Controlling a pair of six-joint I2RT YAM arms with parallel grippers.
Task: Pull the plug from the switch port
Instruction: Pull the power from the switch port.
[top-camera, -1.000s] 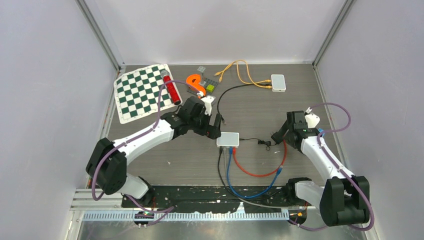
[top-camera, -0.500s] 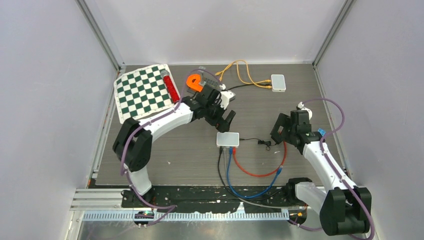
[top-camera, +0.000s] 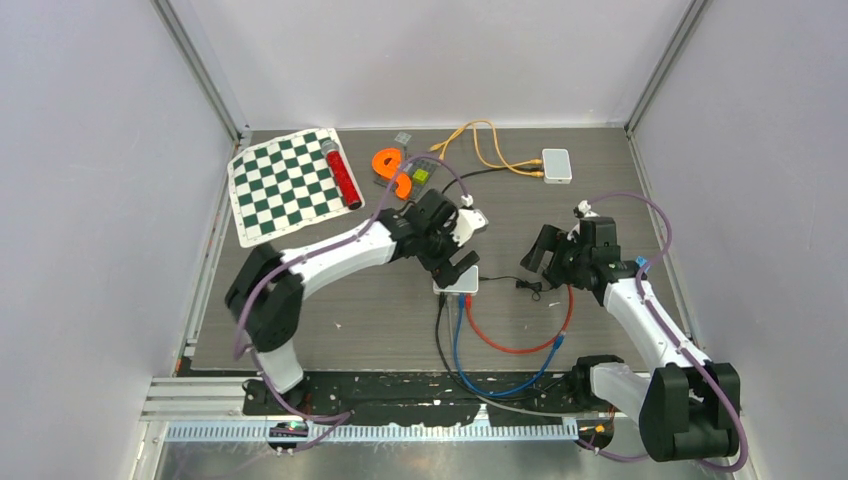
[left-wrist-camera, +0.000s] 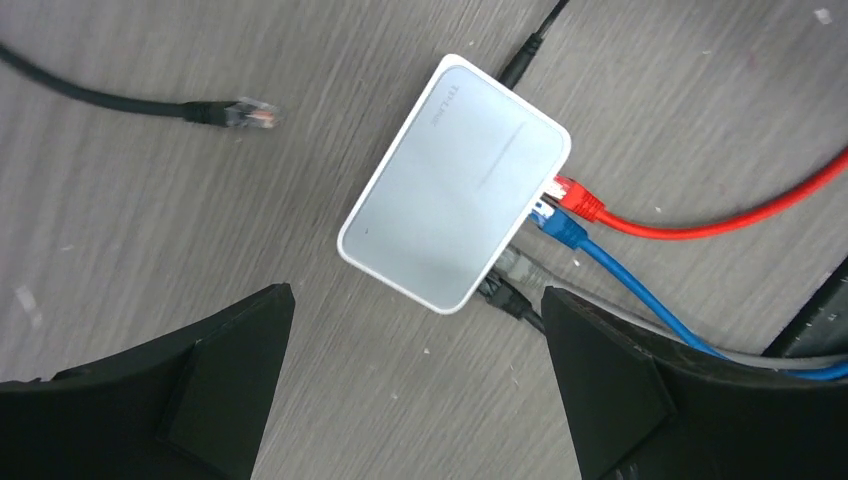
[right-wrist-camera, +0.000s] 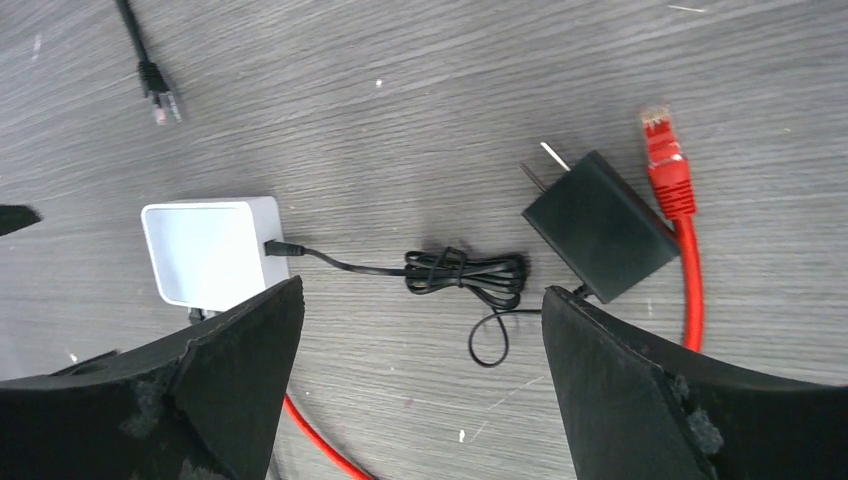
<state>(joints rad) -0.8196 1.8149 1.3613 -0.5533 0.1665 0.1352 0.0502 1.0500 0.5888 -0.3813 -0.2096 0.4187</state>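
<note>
The white switch (top-camera: 456, 279) lies mid-table, also visible in the left wrist view (left-wrist-camera: 455, 180) and the right wrist view (right-wrist-camera: 210, 250). Along its near side sit a red plug (left-wrist-camera: 575, 197), a blue plug (left-wrist-camera: 560, 228), a grey plug (left-wrist-camera: 515, 265) and a black plug (left-wrist-camera: 505, 295). My left gripper (top-camera: 458, 258) hovers open just above the switch (left-wrist-camera: 415, 295), holding nothing. My right gripper (top-camera: 540, 255) is open to the right of the switch, over the coiled power lead (right-wrist-camera: 465, 272), its jaws empty (right-wrist-camera: 422, 290).
A black power adapter (right-wrist-camera: 600, 225) and a loose red plug end (right-wrist-camera: 662, 150) lie right of the switch. A loose black plug (left-wrist-camera: 240, 112) lies behind it. At the back are a chessboard mat (top-camera: 285, 185), a red cylinder (top-camera: 342, 175), an orange piece (top-camera: 392, 165) and a second white box (top-camera: 556, 165) with yellow cables (top-camera: 480, 140).
My left gripper turned and shifted a little and now hangs over the switch. My right gripper moved left toward the adapter and switch. Both stayed open.
</note>
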